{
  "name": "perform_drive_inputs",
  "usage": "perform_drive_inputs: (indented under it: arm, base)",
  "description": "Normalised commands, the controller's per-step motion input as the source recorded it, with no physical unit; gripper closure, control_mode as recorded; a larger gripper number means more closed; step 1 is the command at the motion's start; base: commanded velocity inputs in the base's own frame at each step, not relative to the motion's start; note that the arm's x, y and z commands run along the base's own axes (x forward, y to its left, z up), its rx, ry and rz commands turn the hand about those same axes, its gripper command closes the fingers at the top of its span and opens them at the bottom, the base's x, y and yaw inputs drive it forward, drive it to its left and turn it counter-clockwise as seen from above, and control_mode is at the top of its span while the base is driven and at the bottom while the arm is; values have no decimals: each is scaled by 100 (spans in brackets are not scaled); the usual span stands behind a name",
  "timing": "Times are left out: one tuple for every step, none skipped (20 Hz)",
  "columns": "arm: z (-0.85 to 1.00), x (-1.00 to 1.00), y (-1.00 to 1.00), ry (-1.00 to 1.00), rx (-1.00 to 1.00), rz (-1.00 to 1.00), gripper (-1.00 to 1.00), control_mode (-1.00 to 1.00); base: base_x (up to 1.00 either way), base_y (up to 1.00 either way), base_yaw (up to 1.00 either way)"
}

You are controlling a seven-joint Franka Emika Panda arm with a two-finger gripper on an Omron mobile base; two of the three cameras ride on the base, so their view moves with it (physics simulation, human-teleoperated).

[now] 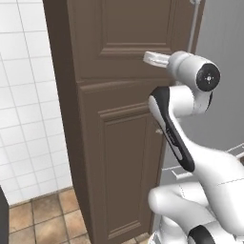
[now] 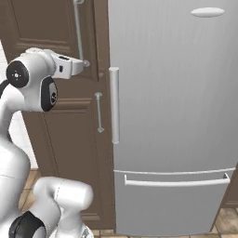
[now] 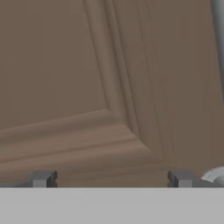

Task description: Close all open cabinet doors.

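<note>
A tall dark brown cabinet has an upper cabinet door and a lower cabinet door, the upper one standing partly open and the lower one lying about flush with its front. My gripper is open and empty, held right up against the upper door beside the bottom end of that door's long silver handle. In the hand view the fingertips stand wide apart in front of the lower right corner of the door's raised panel moulding, and the handle runs along the right edge. The lower door carries a shorter vertical handle.
A grey refrigerator with its own vertical handle stands directly right of the cabinet. A white tiled wall is to the cabinet's left, above a brown tiled floor.
</note>
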Motion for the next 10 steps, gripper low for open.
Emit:
perform_drive_inputs:
  arm:
    - [-2, 89, 0, 0, 0, 0, -100, -100]
    - [-1, 85, -1, 0, 0, 0, -100, -100]
    - [0, 81, -4, 0, 0, 0, -100, -100]
    - [0, 80, -4, 0, 0, 0, -100, -100]
    - [0, 75, -4, 0, 0, 0, -100, -100]
    - [0, 75, -3, 0, 0, 0, -100, -100]
    - [0, 74, -2, 0, 0, 0, -100, -100]
    - [-1, 75, -1, 0, 0, 0, -100, -100]
    - [-2, 75, 0, 0, 0, 0, -100, -100]
    - [-2, 74, 0, 0, 0, 0, -100, -100]
  base:
    - [0, 0, 0]
    - [0, 0, 0]
    - [0, 0, 0]
    - [0, 0, 0]
    - [0, 0, 0]
    - [0, 0, 0]
    - [0, 0, 0]
    - [0, 0, 0]
    - [0, 0, 0]
    - [0, 0, 0]
